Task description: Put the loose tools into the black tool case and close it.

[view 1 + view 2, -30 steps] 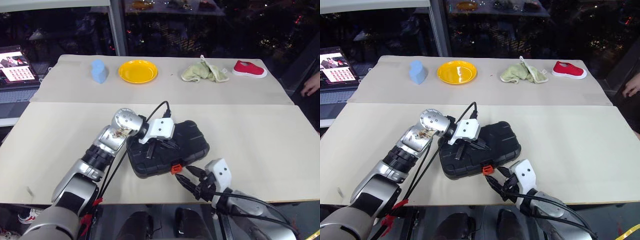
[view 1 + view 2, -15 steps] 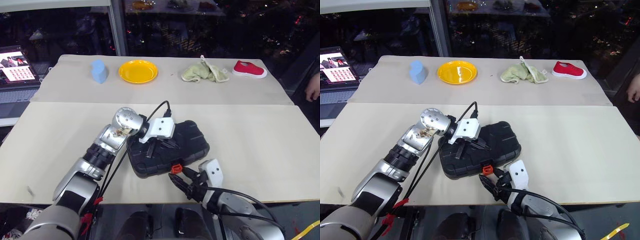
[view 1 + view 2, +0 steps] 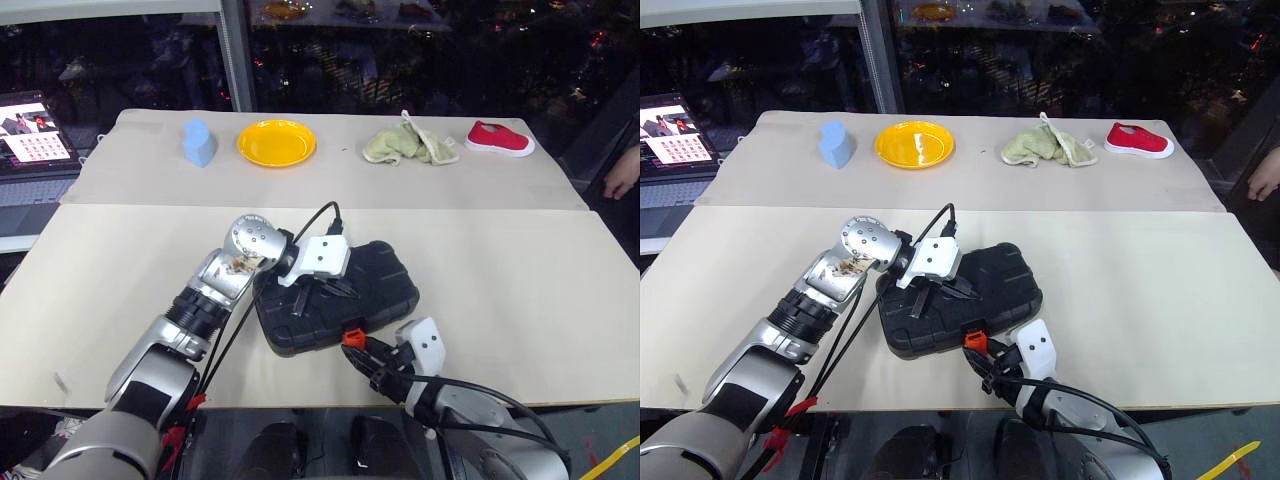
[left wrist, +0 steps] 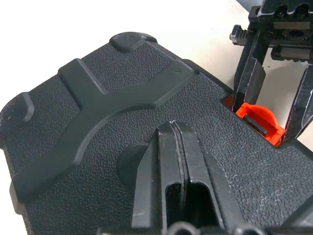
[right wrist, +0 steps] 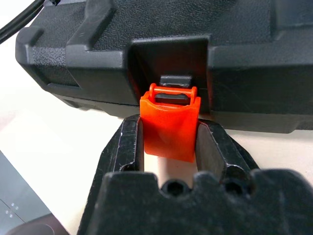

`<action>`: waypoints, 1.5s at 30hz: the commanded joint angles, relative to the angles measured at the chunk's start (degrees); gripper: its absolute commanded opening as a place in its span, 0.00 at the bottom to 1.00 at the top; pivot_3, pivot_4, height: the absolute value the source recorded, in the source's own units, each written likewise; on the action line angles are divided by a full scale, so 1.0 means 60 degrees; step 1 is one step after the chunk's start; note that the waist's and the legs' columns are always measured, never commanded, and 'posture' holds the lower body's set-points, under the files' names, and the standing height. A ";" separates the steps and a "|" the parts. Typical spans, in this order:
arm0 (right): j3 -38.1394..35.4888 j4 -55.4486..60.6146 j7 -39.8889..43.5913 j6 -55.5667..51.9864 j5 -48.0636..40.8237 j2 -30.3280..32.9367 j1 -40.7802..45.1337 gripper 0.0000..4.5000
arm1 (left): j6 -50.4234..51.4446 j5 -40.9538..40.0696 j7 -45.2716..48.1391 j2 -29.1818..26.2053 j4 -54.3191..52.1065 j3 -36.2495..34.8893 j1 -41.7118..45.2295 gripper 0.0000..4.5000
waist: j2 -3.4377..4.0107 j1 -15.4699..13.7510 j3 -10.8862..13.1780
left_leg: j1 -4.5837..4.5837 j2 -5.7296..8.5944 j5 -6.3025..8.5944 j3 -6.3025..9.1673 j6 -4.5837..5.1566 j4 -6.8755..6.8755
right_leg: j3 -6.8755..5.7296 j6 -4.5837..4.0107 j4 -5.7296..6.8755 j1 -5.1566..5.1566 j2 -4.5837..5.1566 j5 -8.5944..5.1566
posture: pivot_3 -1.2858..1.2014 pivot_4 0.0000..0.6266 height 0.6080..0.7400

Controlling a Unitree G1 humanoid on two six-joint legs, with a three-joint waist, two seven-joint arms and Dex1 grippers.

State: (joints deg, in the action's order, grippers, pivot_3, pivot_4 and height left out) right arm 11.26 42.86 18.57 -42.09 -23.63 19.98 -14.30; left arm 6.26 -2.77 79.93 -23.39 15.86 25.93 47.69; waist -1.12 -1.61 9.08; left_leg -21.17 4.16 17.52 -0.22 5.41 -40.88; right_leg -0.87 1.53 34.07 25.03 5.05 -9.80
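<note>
Black moulded plastic, a closed hinged tool case (image 3: 335, 295), lies at the lower centre of the head view on a beige table (image 3: 520, 280), pressed on its lid by the left gripper (image 3: 318, 287), whose fingers are shut together. The right gripper (image 5: 168, 147), seen wider a second ago, has been narrowed around the small orange latch (image 5: 169, 125), a finger against each side. Closing is judged nearly complete, with only the latch left to fasten.

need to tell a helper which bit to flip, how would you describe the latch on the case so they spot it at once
Find the black tool case lying shut on the near table, under the left hand. On the case's edge nearest the robot sits the orange latch, flanked by the right hand. It is the case's one bright part.
</note>
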 commanded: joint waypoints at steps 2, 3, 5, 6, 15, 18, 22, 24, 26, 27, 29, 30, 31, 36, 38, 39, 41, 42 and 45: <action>-0.0017 0.0732 0.0155 0.0434 0.0088 0.0271 -0.0010 0.26 | 0.0203 0.0615 0.0025 -0.0059 0.0457 0.0589 -0.0301 0.00 | 0.0000 -0.0009 0.0000 | 0.0000 0.0001 0.0002 -0.0001 0.0004 0.0000 | 0.0001 -0.0003 0.0000 0.0000 0.0000 0.0002 | 0.52 0.24 1.00; -0.0031 0.0791 0.0150 0.0467 0.0114 0.0324 -0.0014 0.26 | 0.0196 0.0614 0.0027 -0.0052 0.0464 0.0589 -0.0304 0.00 | 0.0000 -0.0022 0.0000 | -0.0001 0.0003 0.0004 -0.0001 0.0006 0.0000 | 0.0000 -0.0004 -0.0001 0.0000 0.0000 0.0002 | 0.52 0.24 1.00; -0.0077 0.0890 0.0141 0.0480 0.0079 0.0373 -0.0023 0.26 | 0.0189 0.0617 0.0030 -0.0046 0.0472 0.0588 -0.0306 0.00 | 0.0000 -0.0045 0.0000 | -0.0002 0.0004 0.0006 -0.0001 0.0009 0.0000 | 0.0000 -0.0006 -0.0002 0.0000 0.0001 0.0003 | 0.52 0.24 1.00; -0.0088 0.0933 0.0142 0.0510 0.0067 0.0385 -0.0023 0.26 | 0.0175 0.0621 0.0028 -0.0042 0.0484 0.0587 -0.0309 0.00 | 0.0000 -0.0057 0.0000 | -0.0002 0.0005 0.0007 -0.0002 0.0010 0.0000 | 0.0000 -0.0008 -0.0002 0.0001 0.0001 0.0004 | 0.52 0.24 1.00; -0.0125 0.1287 0.0201 0.0751 0.0052 0.0475 -0.0131 0.26 | 0.0106 0.0660 -0.0002 -0.0005 0.0557 0.0603 -0.0329 0.00 | 0.0000 -0.0095 0.0000 | -0.0004 0.0005 0.0011 -0.0001 0.0016 0.0002 | -0.0001 -0.0011 -0.0003 0.0004 0.0000 0.0004 | 0.52 0.24 1.00; -0.0114 0.1353 0.0215 0.0771 0.0048 0.0501 -0.0153 0.26 | 0.0071 0.0678 -0.0016 -0.0002 0.0575 0.0609 -0.0348 0.00 | 0.0000 -0.0097 0.0000 | -0.0004 0.0006 0.0015 -0.0002 0.0021 0.0002 | -0.0002 -0.0024 -0.0003 0.0004 0.0000 0.0011 | 0.52 0.24 1.00; -0.0118 0.1353 0.0252 0.0821 0.0059 0.0536 -0.0235 0.26 | 0.0047 0.0681 -0.0023 -0.0005 0.0579 0.0602 -0.0361 0.00 | 0.0000 -0.0098 0.0000 | -0.0004 0.0009 0.0015 -0.0002 0.0020 0.0001 | -0.0002 -0.0028 -0.0003 0.0004 -0.0001 0.0014 | 0.52 0.24 1.00; -0.0094 0.1392 0.0252 0.0844 0.0059 0.0554 -0.0306 0.26 | 0.0028 0.0688 -0.0027 -0.0011 0.0592 0.0600 -0.0362 0.00 | 0.0000 -0.0099 0.0000 | -0.0004 0.0009 0.0015 -0.0002 0.0020 0.0001 | -0.0003 -0.0028 -0.0003 0.0004 -0.0001 0.0013 | 0.52 0.24 1.00; -0.0080 0.1444 0.0249 0.0868 0.0052 0.0574 -0.0369 0.26 | -0.0004 0.0692 -0.0027 -0.0009 0.0639 0.0593 -0.0348 0.00 | 0.0000 -0.0100 0.0000 | -0.0004 0.0010 0.0015 -0.0001 0.0019 0.0001 | -0.0004 -0.0028 -0.0003 0.0004 -0.0002 0.0012 | 0.52 0.24 1.00; -0.0088 0.1473 0.0252 0.0882 0.0041 0.0581 -0.0401 0.26 | -0.0016 0.0692 -0.0029 -0.0007 0.0653 0.0590 -0.0343 0.00 | 0.0000 -0.0101 0.0000 | -0.0004 0.0011 0.0009 -0.0002 0.0009 0.0001 | -0.0003 -0.0030 -0.0003 0.0004 -0.0003 0.0013 | 0.52 0.24 1.00; -0.0095 0.1499 0.0259 0.0918 0.0034 0.0594 -0.0442 0.26 | -0.0039 0.0698 -0.0032 -0.0002 0.0674 0.0593 -0.0338 0.00 | 0.0000 -0.0101 0.0000 | -0.0004 0.0013 0.0000 -0.0002 -0.0008 0.0001 | -0.0003 -0.0033 -0.0003 0.0003 -0.0001 0.0013 | 0.52 0.24 1.00; -0.0090 0.1497 0.0259 0.0932 0.0039 0.0597 -0.0448 0.26 | -0.0058 0.0702 -0.0029 0.0002 0.0689 0.0595 -0.0333 0.00 | 0.0000 -0.0101 0.0000 | -0.0004 0.0015 0.0000 -0.0002 -0.0009 0.0001 | -0.0004 -0.0034 -0.0003 0.0003 -0.0002 0.0013 | 0.52 0.24 1.00; -0.0082 0.1497 0.0260 0.0951 0.0051 0.0601 -0.0450 0.26 | -0.0068 0.0702 -0.0027 0.0008 0.0703 0.0596 -0.0327 0.00 | 0.0000 -0.0099 0.0000 | -0.0004 0.0016 0.0001 -0.0003 -0.0010 0.0001 | -0.0004 -0.0034 -0.0003 0.0003 -0.0002 0.0013 | 0.52 0.24 1.00; -0.0061 0.1467 0.0277 0.1088 0.0131 0.0645 -0.0399 0.26 | -0.0102 0.0708 -0.0031 0.0037 0.0767 0.0591 -0.0296 0.00 | 0.0000 -0.0099 0.0000 | -0.0003 0.0021 0.0001 -0.0005 -0.0014 0.0000 | -0.0004 -0.0034 -0.0003 0.0003 -0.0001 0.0012 | 0.52 0.24 1.00; -0.0061 0.1429 0.0287 0.1144 0.0158 0.0662 -0.0355 0.26 | -0.0108 0.0708 -0.0036 0.0053 0.0789 0.0591 -0.0280 0.00 | 0.0000 -0.0101 0.0000 | -0.0003 0.0021 0.0001 -0.0005 -0.0014 0.0001 | -0.0005 -0.0034 -0.0003 0.0003 -0.0001 0.0012 | 0.52 0.24 1.00; -0.0062 0.1412 0.0293 0.1174 0.0177 0.0664 -0.0338 0.26 | -0.0105 0.0705 -0.0040 0.0059 0.0791 0.0591 -0.0273 0.00 | 0.0000 -0.0101 0.0000 | -0.0003 0.0021 0.0002 -0.0006 -0.0013 0.0000 | -0.0004 -0.0034 -0.0003 0.0003 -0.0001 0.0012 | 0.52 0.24 1.00; -0.0064 0.1364 0.0318 0.1244 0.0223 0.0660 -0.0299 0.26 | -0.0113 0.0702 -0.0051 0.0073 0.0810 0.0592 -0.0261 0.00 | 0.0000 -0.0102 0.0000 | -0.0003 0.0022 0.0001 -0.0006 -0.0013 -0.0001 | -0.0004 -0.0034 -0.0002 0.0002 0.0000 0.0012 | 0.52 0.24 1.00; -0.0073 0.1332 0.0328 0.1258 0.0242 0.0642 -0.0272 0.26 | -0.0117 0.0702 -0.0055 0.0077 0.0817 0.0593 -0.0256 0.00 | 0.0000 -0.0102 0.0000 | -0.0003 0.0022 0.0001 -0.0006 -0.0013 -0.0001 | -0.0004 -0.0034 -0.0002 0.0002 0.0000 0.0012 | 0.52 0.24 1.00; -0.0090 0.1218 0.0347 0.1262 0.0243 0.0572 -0.0198 0.26 | -0.0118 0.0697 -0.0062 0.0076 0.0807 0.0594 -0.0254 0.00 | 0.0000 -0.0101 0.0000 | -0.0003 0.0023 0.0000 -0.0006 -0.0015 -0.0003 | -0.0006 -0.0034 0.0000 0.0002 -0.0001 0.0013 | 0.52 0.24 1.00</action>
State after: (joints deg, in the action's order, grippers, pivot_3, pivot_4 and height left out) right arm 11.29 46.10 19.22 -39.07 -21.45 23.89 -16.75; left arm 4.69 -2.77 79.52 -22.17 16.99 26.03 48.00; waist -1.12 -2.21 9.08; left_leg -21.19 4.30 17.52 -0.25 5.32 -40.89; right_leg -0.90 1.32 34.07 25.05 5.04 -9.73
